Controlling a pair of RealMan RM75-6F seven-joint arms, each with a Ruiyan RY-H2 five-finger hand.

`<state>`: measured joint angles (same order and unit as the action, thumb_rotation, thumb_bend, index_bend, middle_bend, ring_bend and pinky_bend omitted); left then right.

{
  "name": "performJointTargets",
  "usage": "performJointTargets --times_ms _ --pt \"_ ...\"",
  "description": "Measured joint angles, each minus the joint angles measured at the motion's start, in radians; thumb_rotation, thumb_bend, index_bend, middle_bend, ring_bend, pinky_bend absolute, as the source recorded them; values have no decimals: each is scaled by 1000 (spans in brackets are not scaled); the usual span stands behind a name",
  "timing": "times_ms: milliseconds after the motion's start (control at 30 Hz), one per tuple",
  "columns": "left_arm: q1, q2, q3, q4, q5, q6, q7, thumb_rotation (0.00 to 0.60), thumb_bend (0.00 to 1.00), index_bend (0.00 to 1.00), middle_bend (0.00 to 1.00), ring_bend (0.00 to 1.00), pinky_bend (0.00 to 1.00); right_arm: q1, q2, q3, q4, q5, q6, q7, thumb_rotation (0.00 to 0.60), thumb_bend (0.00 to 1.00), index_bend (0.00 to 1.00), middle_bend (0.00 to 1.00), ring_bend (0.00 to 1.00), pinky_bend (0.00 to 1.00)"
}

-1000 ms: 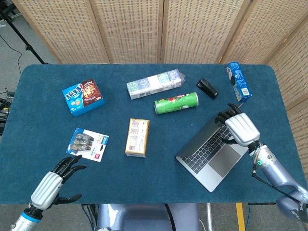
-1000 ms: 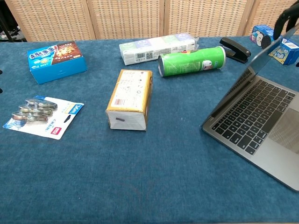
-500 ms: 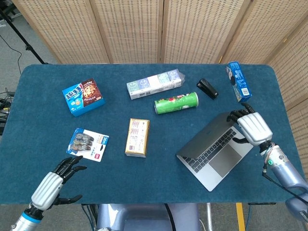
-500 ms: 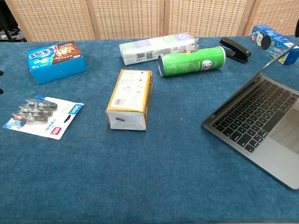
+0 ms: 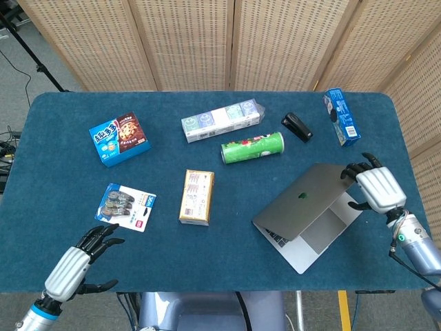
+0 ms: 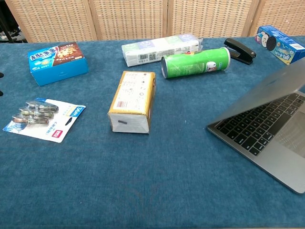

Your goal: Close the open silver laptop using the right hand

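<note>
Laptop [image 5: 304, 201] near worktop [image 5: 62, 172] right edge, lid half lowered, hiding most keys. Right robot hand [image 5: 375, 189] fingertips touch lid edge, gripping nothing. Left robot hand [image 5: 74, 261] open, wrist cut off.

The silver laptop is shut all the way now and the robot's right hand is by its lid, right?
Not quite. The silver laptop is only partly closed: the chest view shows its keyboard still uncovered under the tilted lid. The rest holds: in the head view the robot's right hand is by the lid's far edge, fingers at it.
</note>
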<state>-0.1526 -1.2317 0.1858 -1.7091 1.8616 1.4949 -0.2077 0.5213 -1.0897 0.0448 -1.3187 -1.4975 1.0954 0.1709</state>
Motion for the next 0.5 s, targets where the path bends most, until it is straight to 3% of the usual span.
performJointTargets --times_ms 500 --pt "0 1 2 -2 2 1 -2 600 128 246 120 175 99 -63 -41 -39 98 -19 23 80 600 133 362 321 349 85"
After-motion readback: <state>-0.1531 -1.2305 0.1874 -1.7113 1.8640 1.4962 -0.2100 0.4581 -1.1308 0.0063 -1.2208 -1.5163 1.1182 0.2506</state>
